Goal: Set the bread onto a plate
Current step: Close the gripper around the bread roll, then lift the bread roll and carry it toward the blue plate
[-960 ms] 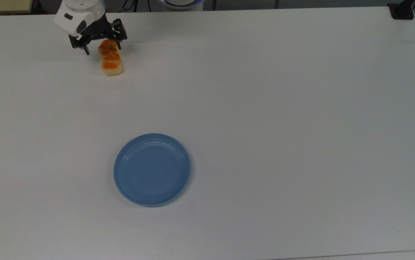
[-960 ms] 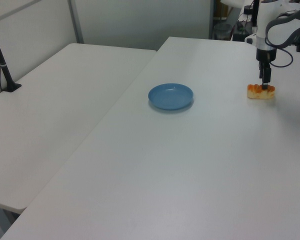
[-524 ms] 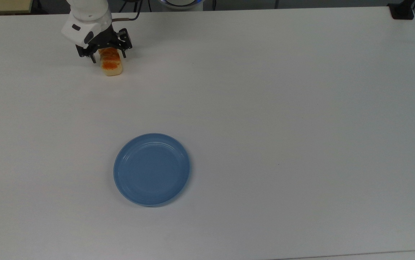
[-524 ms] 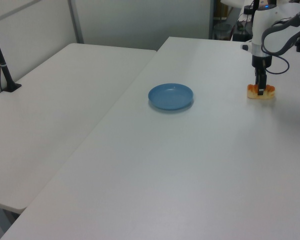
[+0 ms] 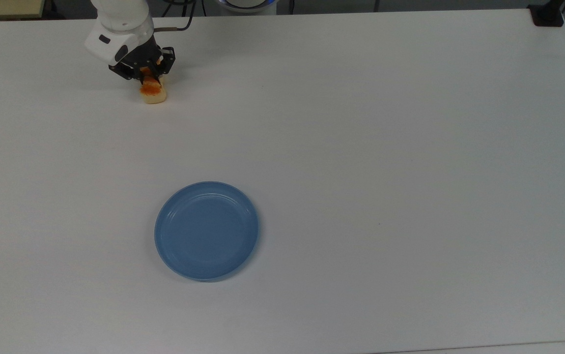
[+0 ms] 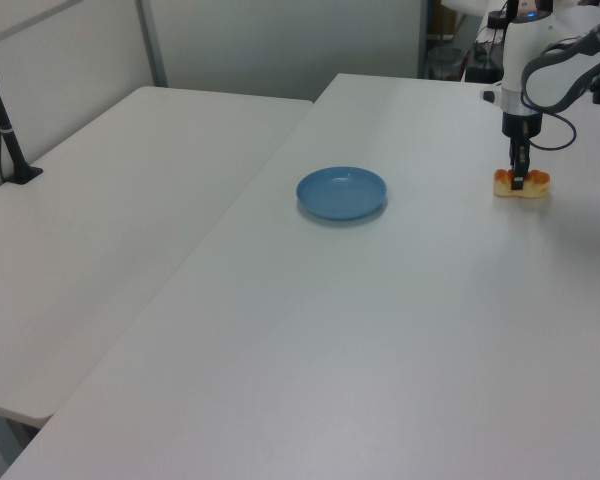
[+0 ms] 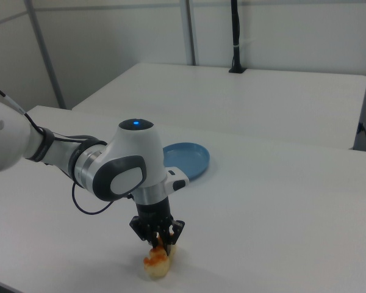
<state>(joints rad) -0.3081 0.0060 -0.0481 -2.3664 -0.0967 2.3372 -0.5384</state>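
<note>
The bread (image 5: 153, 93) lies on the white table near the top view's upper left corner, its orange-brown top showing past the gripper. My gripper (image 5: 147, 79) reaches down over the loaf's far end, fingers closed against its sides. In the left view the gripper (image 6: 517, 181) stands upright on the bread (image 6: 533, 185), which rests on the table. The right view has the gripper (image 7: 160, 242) pinching the bread (image 7: 157, 263) from above. The light-blue plate (image 5: 207, 231) sits bare, well apart from the loaf, toward the top view's lower middle, and shows as plate (image 6: 341, 192) and plate (image 7: 186, 159).
A wide bare stretch of table (image 5: 385, 147) lies between the loaf and the plate. A black clamp base (image 5: 547, 14) stands at the top view's upper right corner. A second table (image 6: 100, 250) adjoins on the left view's left, with a black pole (image 6: 5, 130).
The gripper came down over the bread and drew its fingers in from wide apart to tight against the loaf. The bread and the plate have stayed where they were.
</note>
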